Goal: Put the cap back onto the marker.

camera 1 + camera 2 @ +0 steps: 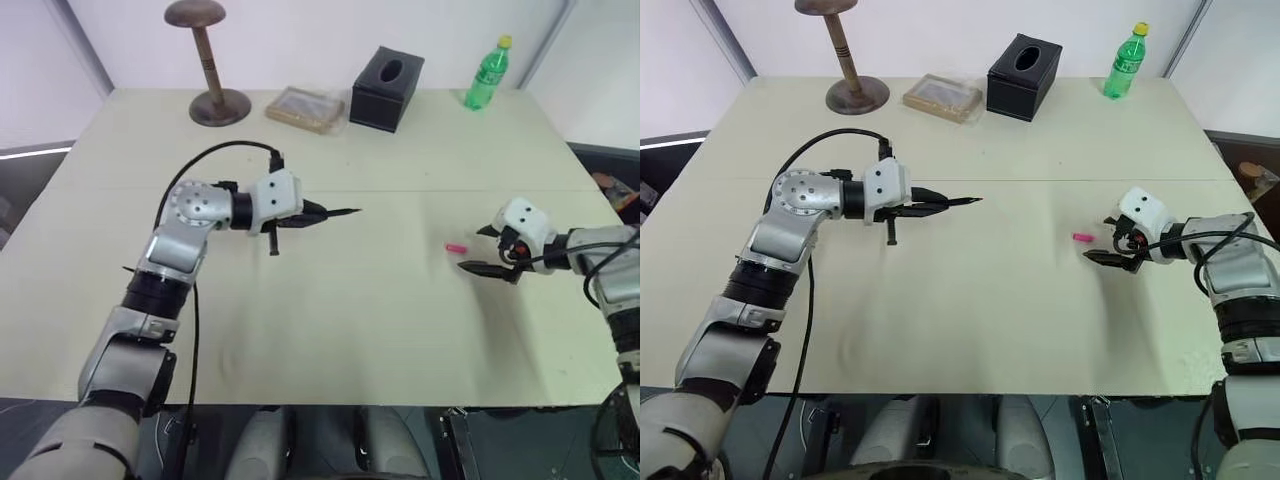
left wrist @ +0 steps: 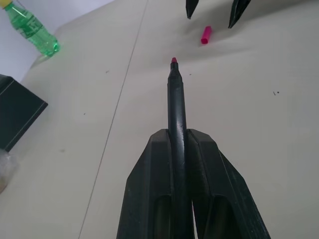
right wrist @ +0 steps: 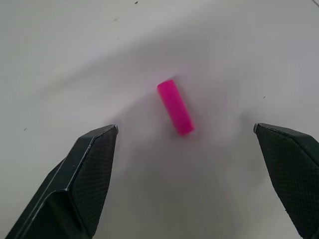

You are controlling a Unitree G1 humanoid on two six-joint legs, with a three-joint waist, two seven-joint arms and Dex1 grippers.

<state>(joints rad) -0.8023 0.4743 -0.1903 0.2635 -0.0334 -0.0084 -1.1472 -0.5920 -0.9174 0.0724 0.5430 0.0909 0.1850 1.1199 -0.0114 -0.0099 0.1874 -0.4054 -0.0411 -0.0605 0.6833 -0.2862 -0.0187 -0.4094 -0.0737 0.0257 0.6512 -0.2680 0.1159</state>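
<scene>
right end effector [image 3: 187, 149] spread wide, low over worktop [image 1: 330, 330] | cap [image 3: 175, 106] lies flat just ahead between its fingers, long axis slanted across the gap | left end effector [image 2: 179, 149] pinches marker [image 2: 175, 99], tip toward cap, well apart

You are looking at two silver-grey jointed arms, each showing a white housing behind the left gripper [image 1: 318, 212] and right gripper [image 1: 487, 262], whose fingers [image 3: 92, 172] are tapering black with cross-hatched pads; black cables are looping behind each claw.
</scene>
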